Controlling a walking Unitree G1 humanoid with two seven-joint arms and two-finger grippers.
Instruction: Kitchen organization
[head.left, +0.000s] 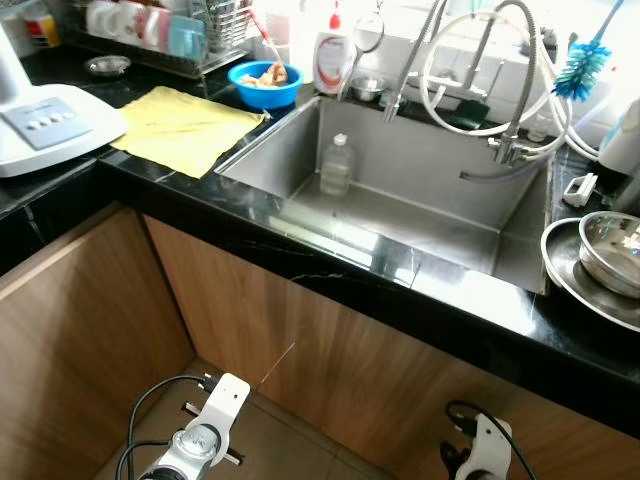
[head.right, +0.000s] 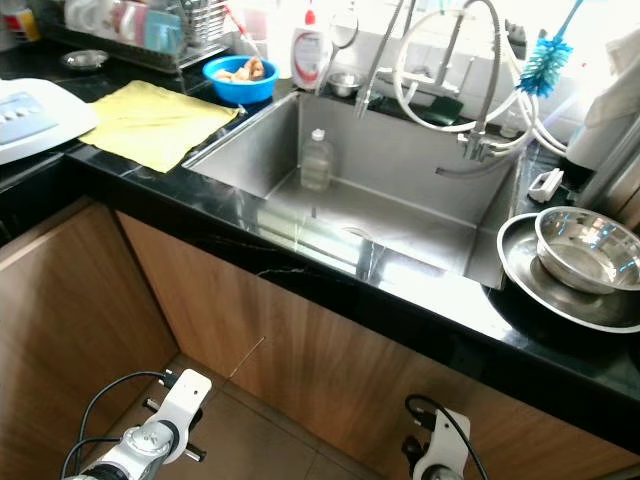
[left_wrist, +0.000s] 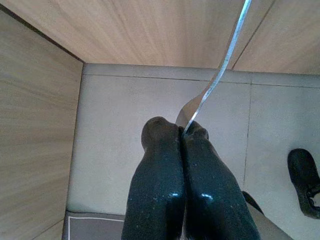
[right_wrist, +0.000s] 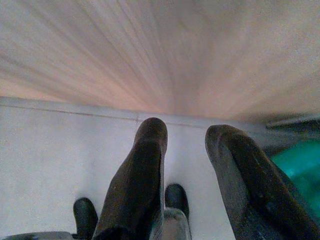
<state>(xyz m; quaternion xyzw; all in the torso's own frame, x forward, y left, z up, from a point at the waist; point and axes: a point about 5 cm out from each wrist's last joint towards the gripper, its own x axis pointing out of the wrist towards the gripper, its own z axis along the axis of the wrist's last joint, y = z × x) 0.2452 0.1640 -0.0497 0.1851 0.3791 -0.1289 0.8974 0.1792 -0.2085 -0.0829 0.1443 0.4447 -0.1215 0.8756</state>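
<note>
The black tabletop (head.left: 330, 262) runs across in front of the robot, its front lip overhanging the wooden cabinet (head.left: 350, 370), and the steel sink (head.left: 400, 215) is sunk into the middle of it with a clear bottle (head.left: 336, 165) standing inside near the back wall. To the right sit stacked steel bowls (head.left: 605, 255) close to the edge; to the left a yellow cloth (head.left: 185, 122) lies flat, with a white appliance (head.left: 45, 125) beside it and a blue bowl (head.left: 265, 84) behind. Both arms hang low before the cabinet, well below the lip. The left hand (left_wrist: 181, 134) is pressed together on a fork (left_wrist: 220, 70), gripping it by the tine end so the handle sticks out ahead toward the cabinet. The right hand (right_wrist: 185, 132) has its fingers apart and carries nothing. I'd judge the step in hand is carrying the fork up to be put down, in the sink or on the tabletop, though which is not clear. The next move calls for lifting the left arm up and outward so the long handle clears the overhanging lip; the sink offers the most open room, the bottle being the one thing to steer around
</note>
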